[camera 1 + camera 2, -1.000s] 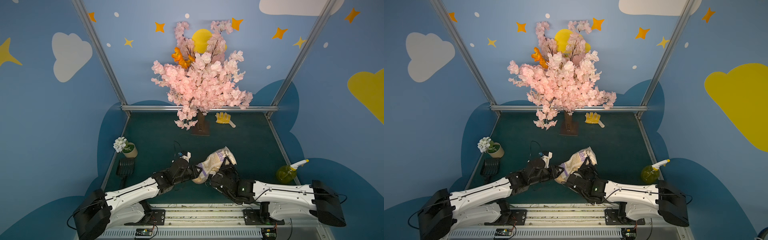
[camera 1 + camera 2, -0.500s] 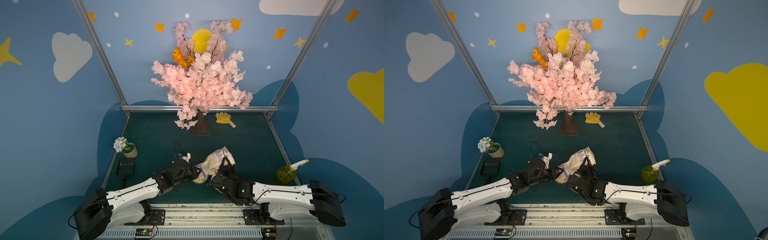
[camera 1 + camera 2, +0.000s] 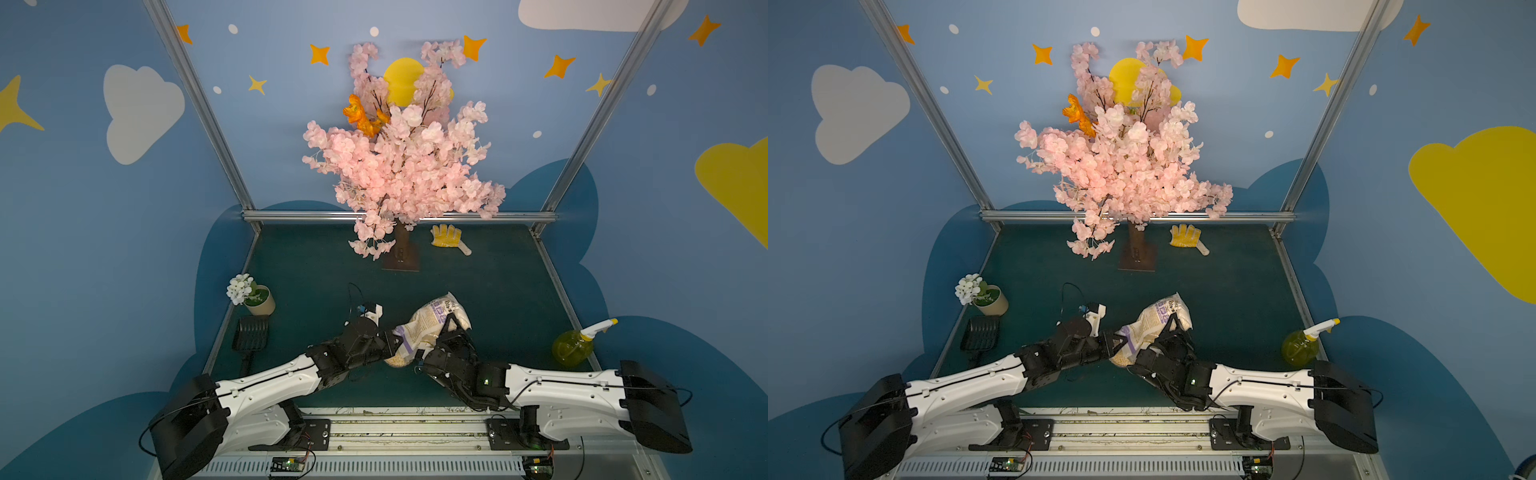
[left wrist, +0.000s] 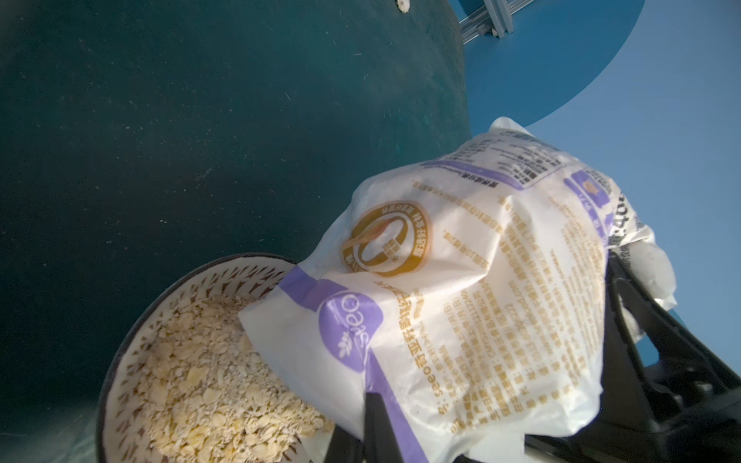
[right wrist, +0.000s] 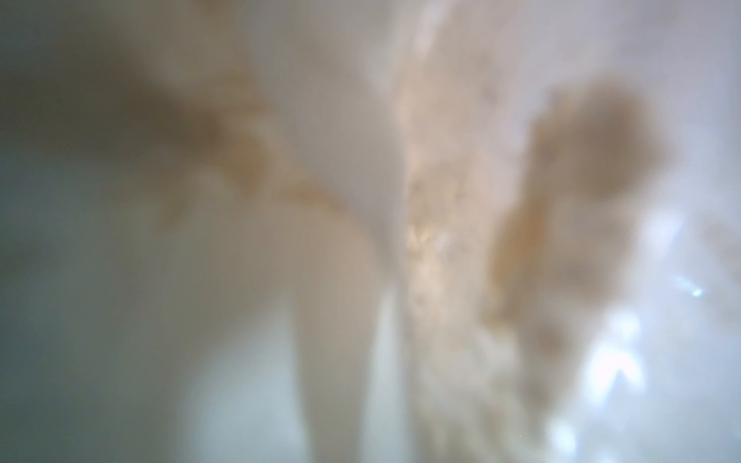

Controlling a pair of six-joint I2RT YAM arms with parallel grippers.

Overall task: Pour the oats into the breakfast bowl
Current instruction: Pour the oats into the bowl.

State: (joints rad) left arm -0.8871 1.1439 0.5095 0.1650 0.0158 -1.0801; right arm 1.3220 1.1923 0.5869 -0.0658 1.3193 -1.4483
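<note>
The oats bag (image 3: 428, 328) (image 3: 1154, 322), white with purple print, hangs tilted between both arms, with its low mouth over the breakfast bowl (image 3: 397, 362) (image 3: 1121, 360). In the left wrist view the bag (image 4: 461, 300) spills pale flakes into the patterned bowl (image 4: 192, 288), which is well filled. My left gripper (image 3: 390, 343) (image 3: 1113, 343) (image 4: 371, 399) is shut on the bag's lower edge beside the mouth. My right gripper (image 3: 451, 328) (image 3: 1173, 326) is shut on the bag's raised upper part. The right wrist view shows only the blurred bag (image 5: 441, 240) up close.
A beige flower pot (image 3: 259, 299) and a black scoop (image 3: 250, 332) sit at the left edge. A yellow-green spray bottle (image 3: 573, 347) stands at the right edge. A pink blossom tree (image 3: 401, 249) and a yellow glove (image 3: 446, 237) are at the back.
My left jaws have closed down onto the bag's lower edge. The bag and the right arm have shifted only slightly over the bowl.
</note>
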